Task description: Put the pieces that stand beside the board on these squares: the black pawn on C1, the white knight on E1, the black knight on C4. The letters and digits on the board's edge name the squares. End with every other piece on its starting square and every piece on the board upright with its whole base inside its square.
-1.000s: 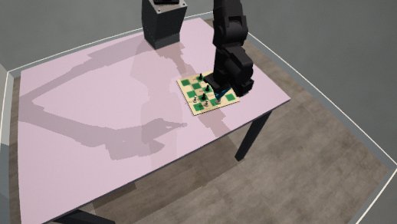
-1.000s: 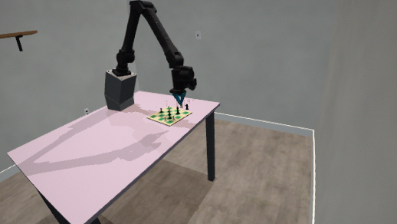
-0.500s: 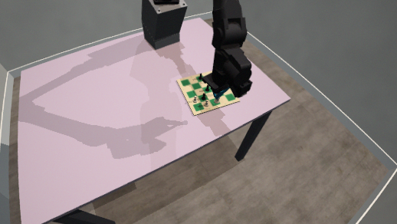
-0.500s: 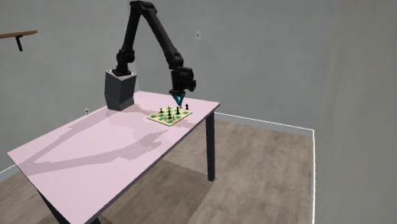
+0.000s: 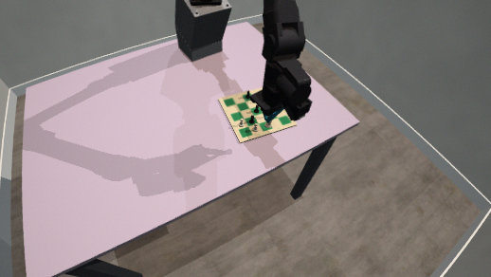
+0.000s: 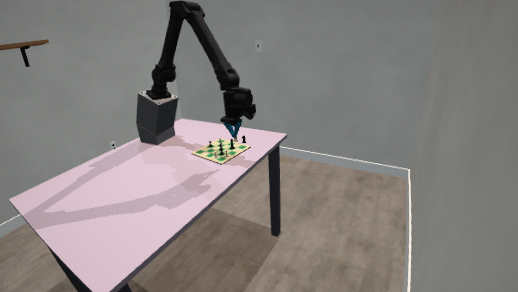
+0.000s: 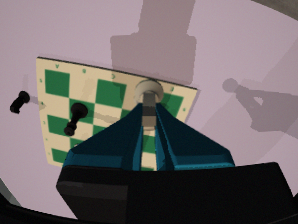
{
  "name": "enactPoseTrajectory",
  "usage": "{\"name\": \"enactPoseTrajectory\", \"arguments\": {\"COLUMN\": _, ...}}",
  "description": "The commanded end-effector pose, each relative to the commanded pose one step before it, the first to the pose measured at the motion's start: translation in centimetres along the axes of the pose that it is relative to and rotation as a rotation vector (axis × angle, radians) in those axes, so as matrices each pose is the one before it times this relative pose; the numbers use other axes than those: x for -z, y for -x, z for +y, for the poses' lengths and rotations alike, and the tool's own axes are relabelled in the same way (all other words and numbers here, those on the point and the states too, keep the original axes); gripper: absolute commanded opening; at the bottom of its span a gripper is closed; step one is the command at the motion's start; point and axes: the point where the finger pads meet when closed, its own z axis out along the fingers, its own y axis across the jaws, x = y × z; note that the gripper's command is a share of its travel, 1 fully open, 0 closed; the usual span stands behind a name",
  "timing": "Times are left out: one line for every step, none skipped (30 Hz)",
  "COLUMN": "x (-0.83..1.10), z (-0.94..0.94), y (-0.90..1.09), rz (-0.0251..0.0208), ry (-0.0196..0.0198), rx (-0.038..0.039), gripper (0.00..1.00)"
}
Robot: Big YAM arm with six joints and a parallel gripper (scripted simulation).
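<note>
Currently, tool (image 5: 267,121) (image 6: 234,137) (image 7: 149,110): pinching what I take for the white knight (image 5: 268,125) (image 6: 235,140) (image 7: 148,90).
White knight: over the board (image 5: 227,109) (image 6: 199,153) (image 7: 57,106), near the worktop's (image 5: 118,109) (image 6: 115,180) (image 7: 240,30) right corner, exterior view.
Black knight (image 6: 244,139) (image 7: 19,102): beside the board.
Risk: my narrow grip could let the white knight swivel, landing its base across a line.
Neighbours: a sideways release might topple one.
Arm: elbow high, wrist folded down, fingers pointing downward.

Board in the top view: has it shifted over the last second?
No. Its outer edge and left corner keep the same position against the pink table; I see no slide or turn of the board.
</note>
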Motion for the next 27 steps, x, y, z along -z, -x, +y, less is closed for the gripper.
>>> {"name": "enactPoseTrajectory", "arguments": {"x": -0.525, "z": -0.287, "y": -0.529, "rz": 0.02361, "ry": 0.00322, "rx": 0.00149, "gripper": 0.0}}
{"name": "enactPoseTrajectory", "arguments": {"x": 0.0, "z": 0.0, "y": 0.0, "rz": 0.0, "ry": 0.0, "rx": 0.0, "gripper": 0.0}}
{"name": "enactPoseTrajectory", "arguments": {"x": 0.0, "z": 0.0, "y": 0.0, "rz": 0.0, "ry": 0.0, "rx": 0.0, "gripper": 0.0}}
{"name": "enactPoseTrajectory", "arguments": {"x": 0.0, "z": 0.0, "y": 0.0, "rz": 0.0, "ry": 0.0, "rx": 0.0, "gripper": 0.0}}
{"name": "enactPoseTrajectory", "arguments": {"x": 0.0, "z": 0.0, "y": 0.0, "rz": 0.0, "ry": 0.0, "rx": 0.0, "gripper": 0.0}}
{"name": "enactPoseTrajectory", "arguments": {"x": 0.0, "z": 0.0, "y": 0.0, "rz": 0.0, "ry": 0.0, "rx": 0.0, "gripper": 0.0}}
{"name": "enactPoseTrajectory", "arguments": {"x": 0.0, "z": 0.0, "y": 0.0, "rz": 0.0, "ry": 0.0, "rx": 0.0, "gripper": 0.0}}
{"name": "enactPoseTrajectory", "arguments": {"x": 0.0, "z": 0.0, "y": 0.0, "rz": 0.0, "ry": 0.0, "rx": 0.0, "gripper": 0.0}}
{"name": "enactPoseTrajectory", "arguments": {"x": 0.0, "z": 0.0, "y": 0.0, "rz": 0.0, "ry": 0.0, "rx": 0.0, "gripper": 0.0}}
{"name": "enactPoseTrajectory", "arguments": {"x": 0.0, "z": 0.0, "y": 0.0, "rz": 0.0, "ry": 0.0, "rx": 0.0, "gripper": 0.0}}
{"name": "enactPoseTrajectory", "arguments": {"x": 0.0, "z": 0.0, "y": 0.0, "rz": 0.0, "ry": 0.0, "rx": 0.0, "gripper": 0.0}}
{"name": "enactPoseTrajectory", "arguments": {"x": 0.0, "z": 0.0, "y": 0.0, "rz": 0.0, "ry": 0.0, "rx": 0.0, "gripper": 0.0}}
{"name": "enactPoseTrajectory", "arguments": {"x": -0.106, "z": 0.023, "y": -0.302, "rz": 0.00486, "ry": 0.00087, "rx": -0.0017, "gripper": 0.0}}
{"name": "enactPoseTrajectory", "arguments": {"x": -0.014, "z": -0.158, "y": -0.189, "rz": -0.00099, "ry": -0.00102, "rx": -0.00837, "gripper": 0.0}}
{"name": "enactPoseTrajectory", "arguments": {"x": 0.92, "z": -0.367, "y": 0.645, "rz": -0.04125, "ry": -0.00892, "rx": -0.0145, "gripper": 0.0}}
{"name": "enactPoseTrajectory", "arguments": {"x": 1.017, "z": -0.044, "y": -0.032, "rz": -0.02212, "ry": -0.00296, "rx": -0.00982, "gripper": 0.0}}
{"name": "enactPoseTrajectory", "arguments": {"x": 0.002, "z": -0.038, "y": -0.953, "rz": 0.00065, "ry": 0.0004, "rx": -0.01078, "gripper": 0.0}}
{"name": "enactPoseTrajectory", "arguments": {"x": 0.006, "z": -0.058, "y": -1.259, "rz": 0.00094, "ry": -0.00009, "rx": -0.01408, "gripper": 0.0}}
{"name": "enactPoseTrajectory", "arguments": {"x": 0.013, "z": -0.072, "y": -1.542, "rz": 0.00115, "ry": -0.00019, "rx": -0.01705, "gripper": 0.0}}
{"name": "enactPoseTrajectory", "arguments": {"x": 0.023, "z": -0.082, "y": -1.783, "rz": 0.0013, "ry": -0.00021, "rx": -0.01946, "gripper": 0.0}}
{"name": "enactPoseTrajectory", "arguments": {"x": 0.0, "z": 0.0, "y": 0.0, "rz": 0.0, "ry": 0.0, "rx": 0.0, "gripper": 0.0}}
{"name": "enactPoseTrajectory", "arguments": {"x": 0.0, "z": 0.0, "y": 0.0, "rz": 0.0, "ry": 0.0, "rx": 0.0, "gripper": 0.0}}
{"name": "enactPoseTrajectory", "arguments": {"x": 0.034, "z": -0.092, "y": -1.965, "rz": 0.00141, "ry": -0.00024, "rx": -0.02116, "gripper": 0.0}}
{"name": "enactPoseTrajectory", "arguments": {"x": 0.046, "z": -0.1, "y": -2.074, "rz": 0.00145, "ry": -0.00024, "rx": -0.02204, "gripper": 0.0}}
{"name": "enactPoseTrajectory", "arguments": {"x": 0.057, "z": -0.105, "y": -2.101, "rz": 0.00143, "ry": -0.00024, "rx": -0.02205, "gripper": 0.0}}
{"name": "enactPoseTrajectory", "arguments": {"x": 0.064, "z": -0.108, "y": -2.041, "rz": 0.00136, "ry": -0.00023, "rx": -0.02118, "gripper": 0.0}}
{"name": "enactPoseTrajectory", "arguments": {"x": 0.068, "z": -0.106, "y": -1.897, "rz": 0.00124, "ry": -0.00021, "rx": -0.01949, "gripper": 0.0}}
